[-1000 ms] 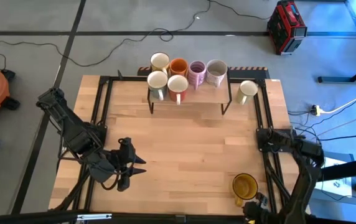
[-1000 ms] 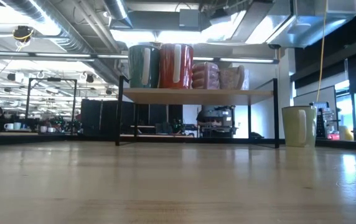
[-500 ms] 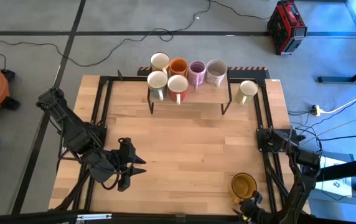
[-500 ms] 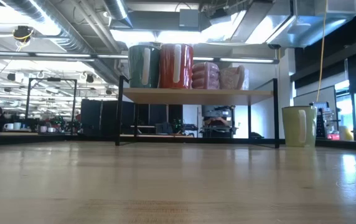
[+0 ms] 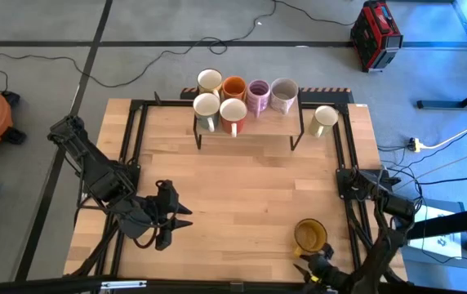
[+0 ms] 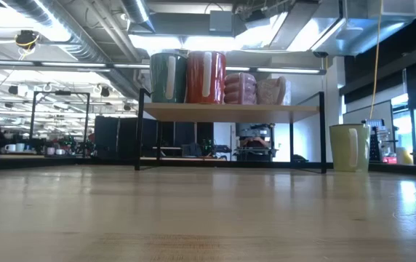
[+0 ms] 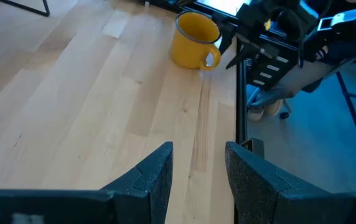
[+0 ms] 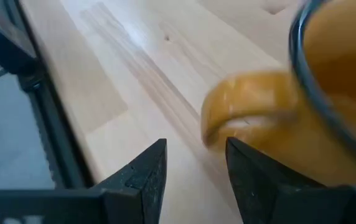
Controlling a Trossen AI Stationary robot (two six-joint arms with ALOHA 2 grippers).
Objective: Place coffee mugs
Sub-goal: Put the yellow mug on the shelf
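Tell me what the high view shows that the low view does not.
Only the high view shows the amber mug on the table's near right, the right claw open just in front of its handle, the left claw waiting open at near left, and the shelf's back-row mugs from above. Only the low view shows the room behind. Both show the shelf and the cream mug beside it.

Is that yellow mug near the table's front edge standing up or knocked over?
Standing upright. From above, the yellow mug shows its round open mouth facing up, and the left wrist view shows it sitting on its base, handle sideways.
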